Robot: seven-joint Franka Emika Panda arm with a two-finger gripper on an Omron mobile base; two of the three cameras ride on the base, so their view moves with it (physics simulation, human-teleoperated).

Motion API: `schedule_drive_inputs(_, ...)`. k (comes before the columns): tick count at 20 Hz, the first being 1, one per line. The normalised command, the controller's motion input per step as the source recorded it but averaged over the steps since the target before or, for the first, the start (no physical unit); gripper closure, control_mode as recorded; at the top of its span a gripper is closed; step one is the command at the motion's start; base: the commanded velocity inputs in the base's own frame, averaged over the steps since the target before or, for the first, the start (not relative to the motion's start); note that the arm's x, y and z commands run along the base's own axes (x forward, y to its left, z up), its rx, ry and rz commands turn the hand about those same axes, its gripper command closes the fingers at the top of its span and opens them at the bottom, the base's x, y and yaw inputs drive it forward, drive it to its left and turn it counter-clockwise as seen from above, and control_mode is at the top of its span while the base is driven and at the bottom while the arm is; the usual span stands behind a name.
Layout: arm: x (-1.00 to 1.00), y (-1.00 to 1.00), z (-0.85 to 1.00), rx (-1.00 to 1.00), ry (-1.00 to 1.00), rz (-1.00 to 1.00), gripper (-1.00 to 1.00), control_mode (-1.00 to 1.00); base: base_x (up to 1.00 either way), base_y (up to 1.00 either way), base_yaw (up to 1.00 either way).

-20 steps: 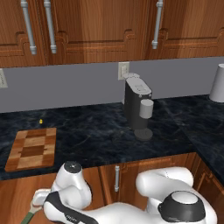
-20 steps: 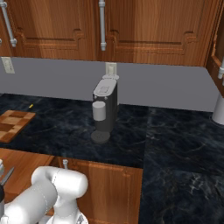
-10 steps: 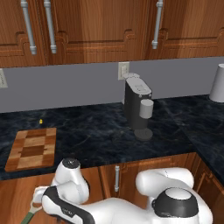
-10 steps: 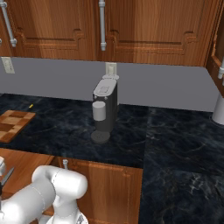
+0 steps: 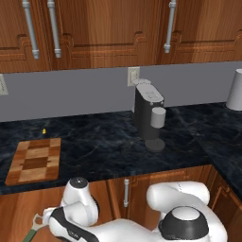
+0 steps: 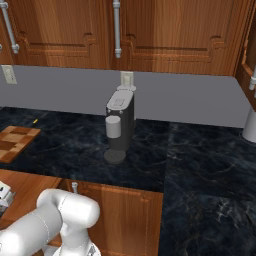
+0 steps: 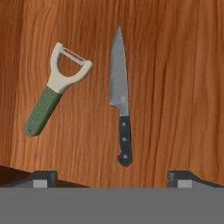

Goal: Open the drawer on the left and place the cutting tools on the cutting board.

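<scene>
The drawer [image 7: 175, 87] stands open below my hand, its wooden floor facing the hand camera. On it lie the cutting tools: a knife [image 7: 120, 94] with a grey blade and a dark handle, and to its left a green-handled peeler [image 7: 54, 89] with a pale head. My gripper [image 7: 113, 178] hangs open above them, a fingertip [image 7: 43, 177] at each side, touching neither tool. The knife's handle lies between the two tips. The checkered cutting board [image 5: 35, 160] [image 6: 15, 142] lies bare on the dark counter at the left. The arm bends down at the lower left of the left base view.
A dark coffee machine [image 5: 149, 118] [image 6: 119, 125] with a pale cup stands mid-counter. A white jar [image 5: 235, 90] sits at the far right. A small yellow speck [image 5: 44, 131] lies behind the board. A cabinet door with a vertical handle [image 5: 126, 193] is beside the arm.
The arm's lower links have shifted slightly over the drawer. The jaws stay open, and the counter things have not moved.
</scene>
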Motion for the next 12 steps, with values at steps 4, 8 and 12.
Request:
schedule_drive_inputs(4,0.00,-0.06,-0.28,-0.02,0.00,0.00,-1.00,-1.00,0.00,0.00,0.00)
schedule_drive_inputs(8,0.04,0.00,-0.28,0.00,0.02,0.00,-1.00,-1.00,0.00,0.00,0.00)
schedule_drive_inputs(12,0.18,0.00,-0.30,0.00,0.04,0.00,-1.00,-1.00,0.00,0.00,0.00)
